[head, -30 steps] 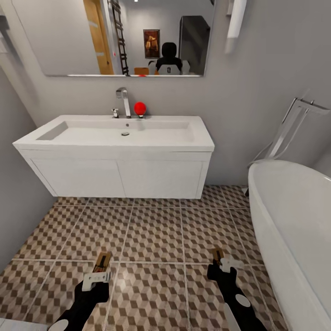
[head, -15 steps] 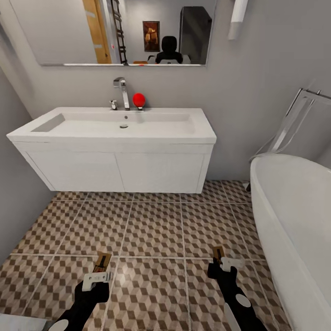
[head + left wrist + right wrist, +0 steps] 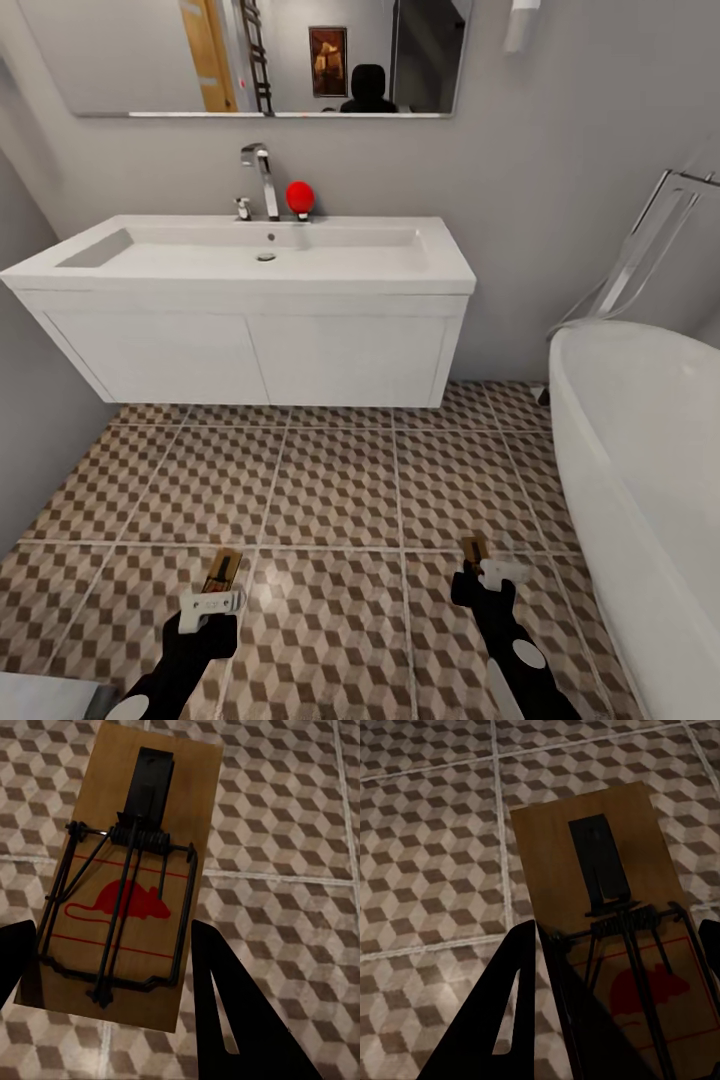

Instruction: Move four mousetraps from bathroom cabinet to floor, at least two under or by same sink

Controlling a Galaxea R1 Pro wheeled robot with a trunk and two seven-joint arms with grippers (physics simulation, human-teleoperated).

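Cube-patterned bathroom floor [image 3: 340,490] runs to a white sink [image 3: 250,262] at 12 o'clock. Left gripper [image 3: 212,600] clamps one mousetrap [image 3: 124,881]; right gripper [image 3: 490,577] clamps another mousetrap [image 3: 615,915], its near end cut off.

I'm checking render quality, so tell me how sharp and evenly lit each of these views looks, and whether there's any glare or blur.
Head view: soft, even light, mild wide-angle bending at the sink; the mirror reflects clearly. Left wrist view: mousetrap sharp, dimly lit. Right wrist view: the other mousetrap darker, fingers in silhouette.
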